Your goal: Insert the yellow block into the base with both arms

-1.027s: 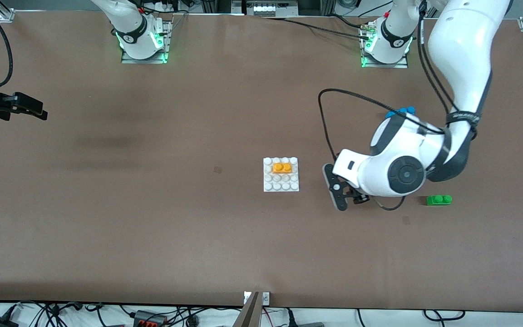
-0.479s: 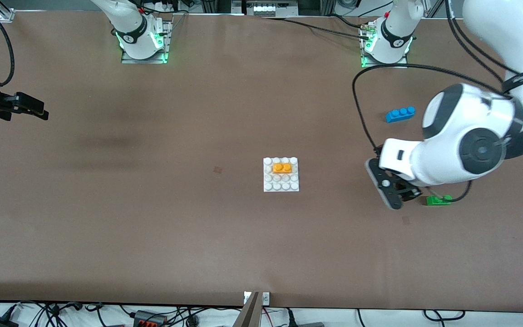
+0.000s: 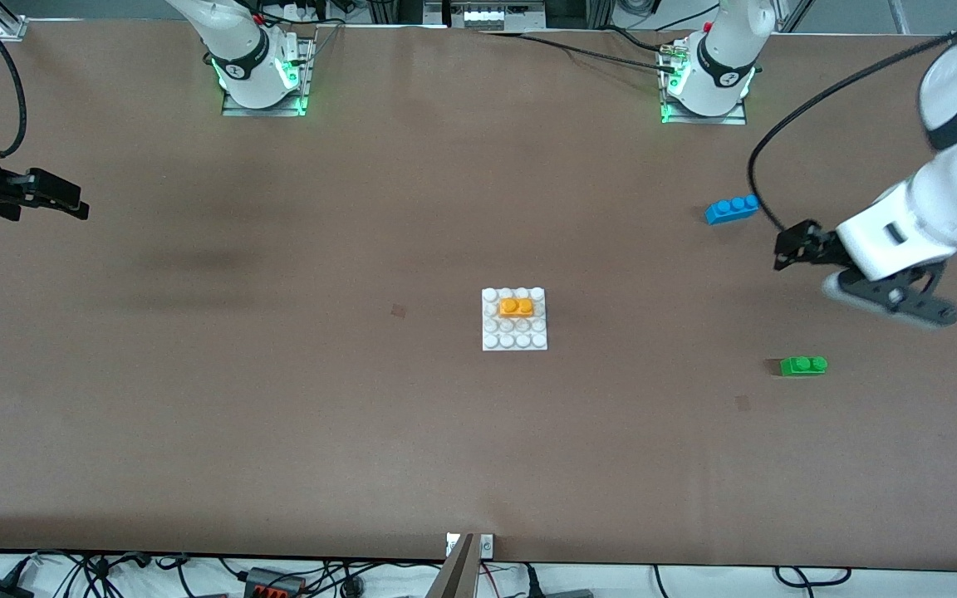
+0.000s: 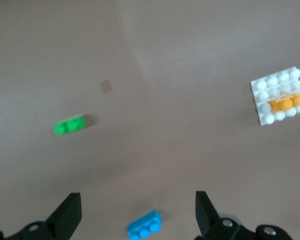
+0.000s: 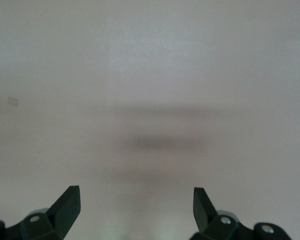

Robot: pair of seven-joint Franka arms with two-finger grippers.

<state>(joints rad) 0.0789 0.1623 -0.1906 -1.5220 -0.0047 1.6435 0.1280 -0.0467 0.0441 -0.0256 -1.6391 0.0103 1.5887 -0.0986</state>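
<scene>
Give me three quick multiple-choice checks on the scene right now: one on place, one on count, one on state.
1. Where is the yellow block?
A. on the base
B. on the bare table
C. in a pincer

2. How many studs has the blue brick?
A. two
B. three
C. four

3. What state is the left pincer in?
A. shut on the green brick
B. open, holding nothing
C. shut on nothing

Key: 1 A, it sits among the white studs. 2 B, three round tops show. 3 B, its fingers stand wide apart.

Glossy plastic yellow block (image 3: 517, 306) — table (image 3: 279, 374) seemingly matt; smooth.
</scene>
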